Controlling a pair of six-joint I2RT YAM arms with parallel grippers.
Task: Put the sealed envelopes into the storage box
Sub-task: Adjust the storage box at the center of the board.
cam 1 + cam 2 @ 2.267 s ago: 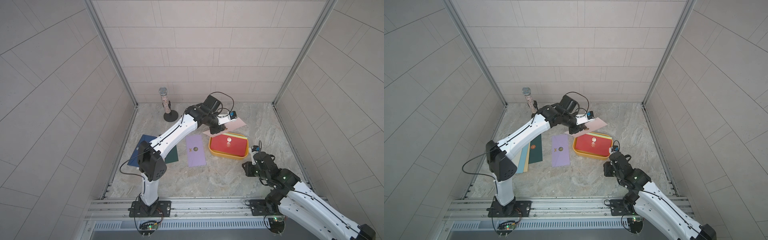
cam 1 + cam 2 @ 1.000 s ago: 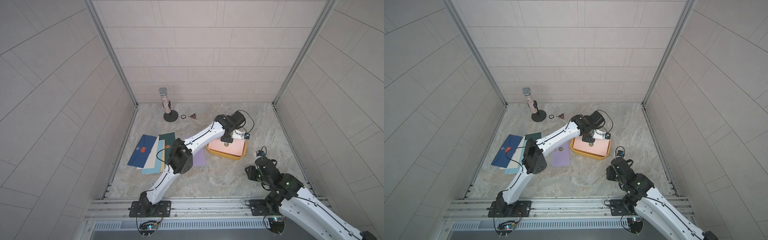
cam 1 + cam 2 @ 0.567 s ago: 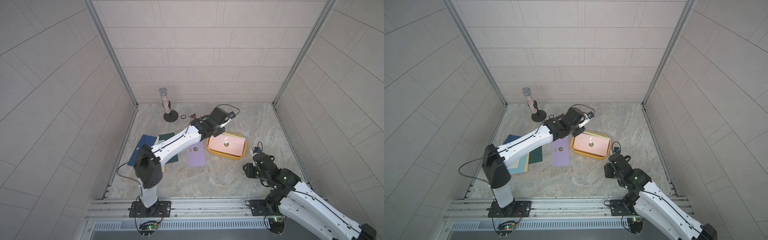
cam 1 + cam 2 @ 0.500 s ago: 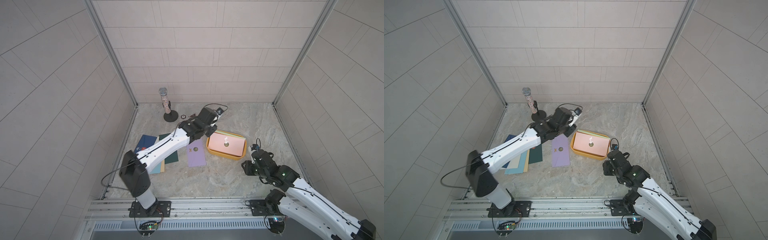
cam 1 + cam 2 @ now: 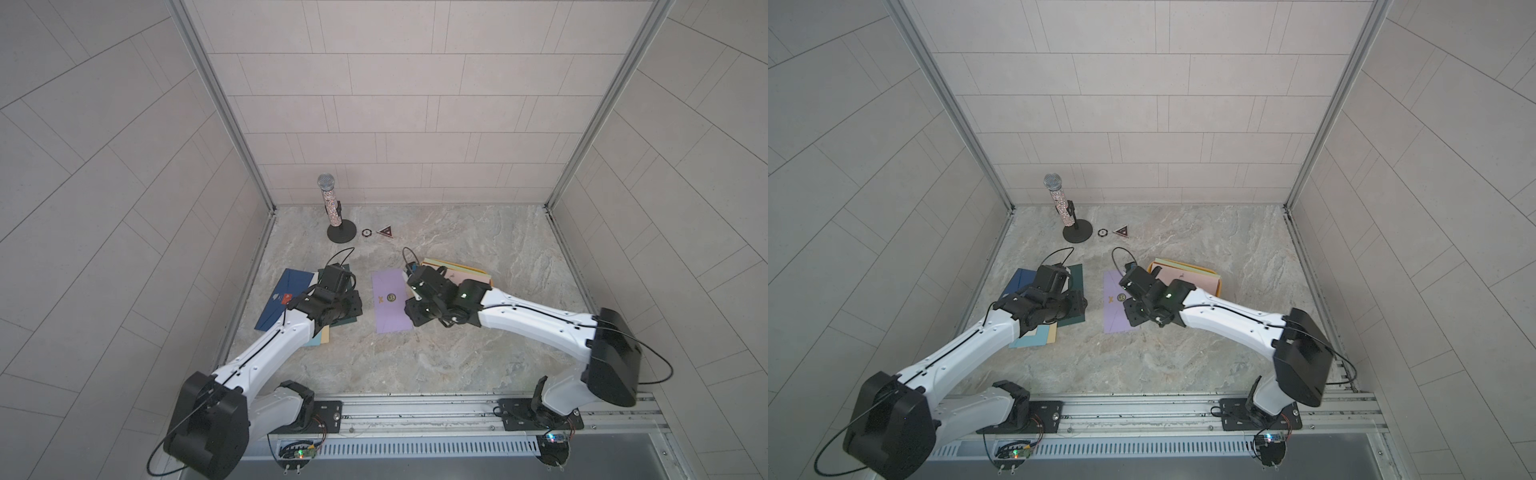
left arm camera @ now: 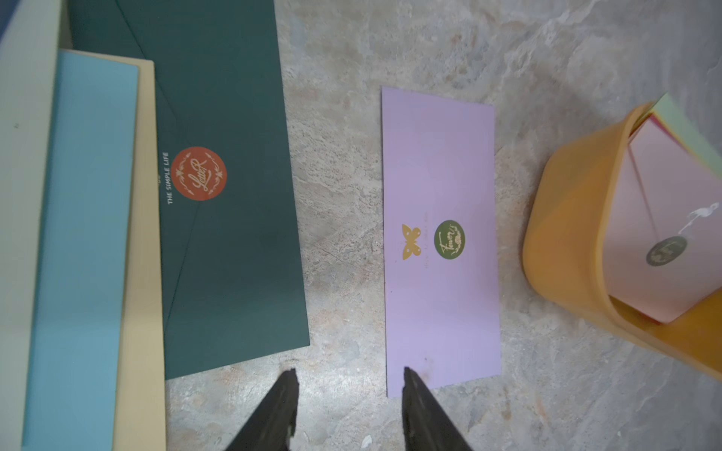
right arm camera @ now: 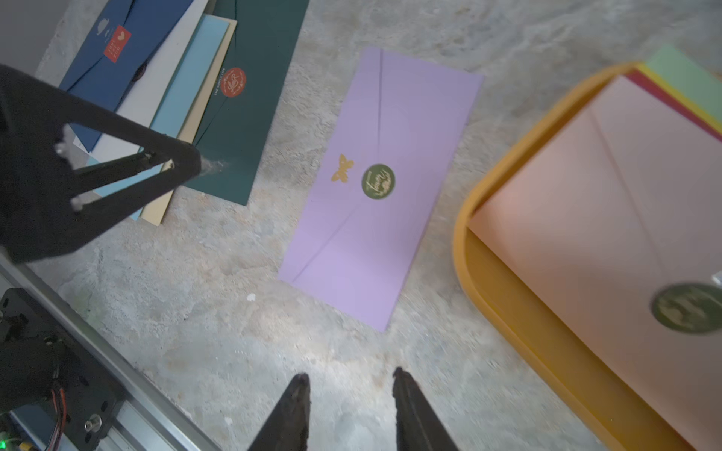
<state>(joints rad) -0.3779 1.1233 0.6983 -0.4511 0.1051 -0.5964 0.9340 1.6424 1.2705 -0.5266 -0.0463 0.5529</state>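
A: Where are the sealed envelopes (image 5: 291,283) found?

B: Several are already stacked in the storage box (image 7: 474,273), with a pink envelope (image 7: 586,203) uppermost. The lilac envelope (image 5: 390,301) is seen lying flat on the stone floor (image 5: 415,365), just beside the box but apart from it. A dark green envelope (image 6: 226,218) is laid partly under a fanned pile (image 7: 176,97) farther off.

A: And the grippers?

B: The left gripper (image 6: 348,373) is shown with its jaws apart and nothing between them, near the green envelope. The right gripper (image 7: 349,374) is likewise parted and empty, and is held by the lilac envelope's edge nearest the box.

A: How is the step best done?

B: The lilac envelope is judged to be the next pick, probably by the right gripper. No lip is offered by flat paper, so one fingertip should be pressed down at a short edge and the paper buckled up before the jaws are closed. The seal sticker is best avoided. A level carry is advised, and the envelope should be lined up with the box's long sides before release, since little spare room is left. The left arm should be kept clear meanwhile.
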